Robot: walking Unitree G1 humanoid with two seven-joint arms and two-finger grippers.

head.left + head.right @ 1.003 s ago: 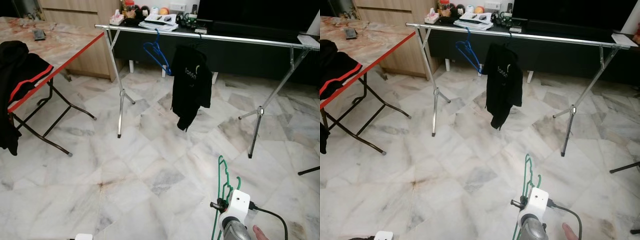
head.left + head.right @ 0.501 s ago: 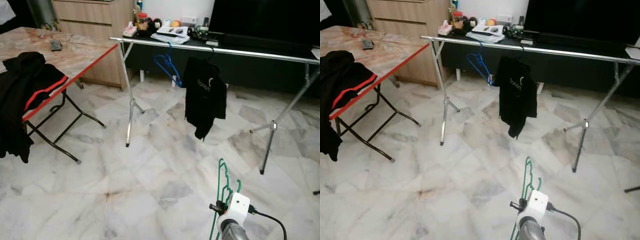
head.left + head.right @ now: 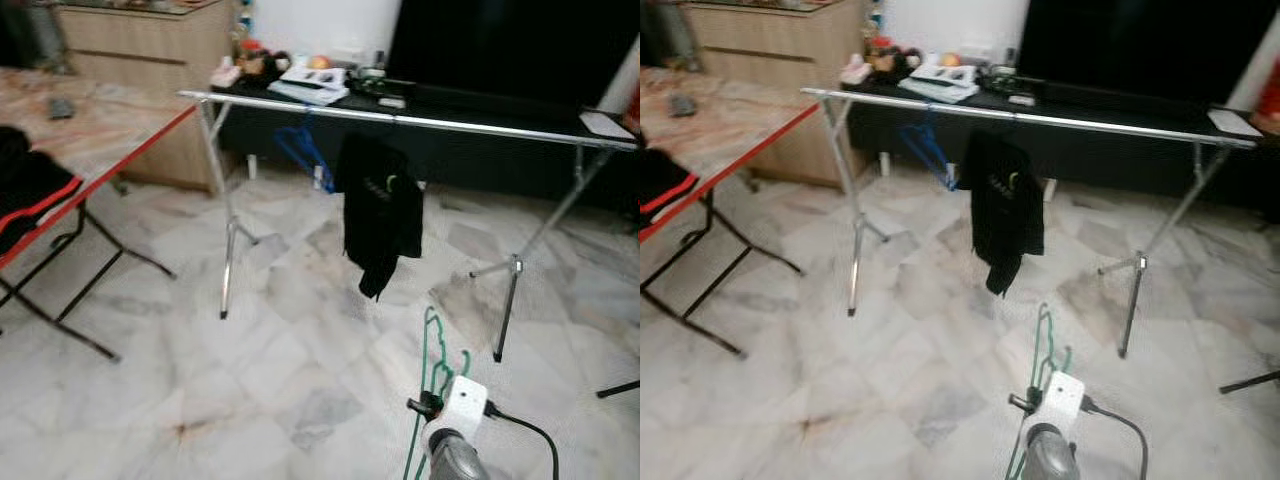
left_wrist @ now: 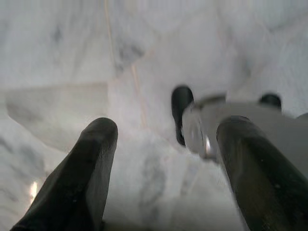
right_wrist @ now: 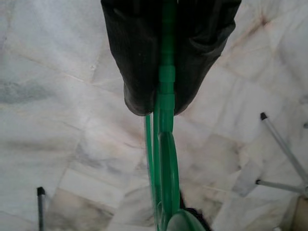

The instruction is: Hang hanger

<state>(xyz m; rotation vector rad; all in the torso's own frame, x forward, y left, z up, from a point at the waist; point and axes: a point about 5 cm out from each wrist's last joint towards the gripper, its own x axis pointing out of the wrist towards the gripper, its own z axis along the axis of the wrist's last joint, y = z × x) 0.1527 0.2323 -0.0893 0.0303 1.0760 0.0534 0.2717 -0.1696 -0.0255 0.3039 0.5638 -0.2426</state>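
On the left a red-edged folding table [image 3: 95,135] carries a black garment [image 3: 30,195], then comes the long silver drying rack [image 3: 400,118] with a blue hanger [image 3: 300,150] and a black shirt [image 3: 380,215] hung on its rail. Low on the right, well short of the rack across bare marble floor [image 3: 200,350], the right gripper [image 5: 168,103] is clamped on the green hanger [image 3: 435,370]. Left gripper [image 4: 166,144] hangs idle over the floor, fingers spread with nothing between.

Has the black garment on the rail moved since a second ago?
No. The black garment hangs on the rail just right of the blue hanger, as before; only the camera shifted.
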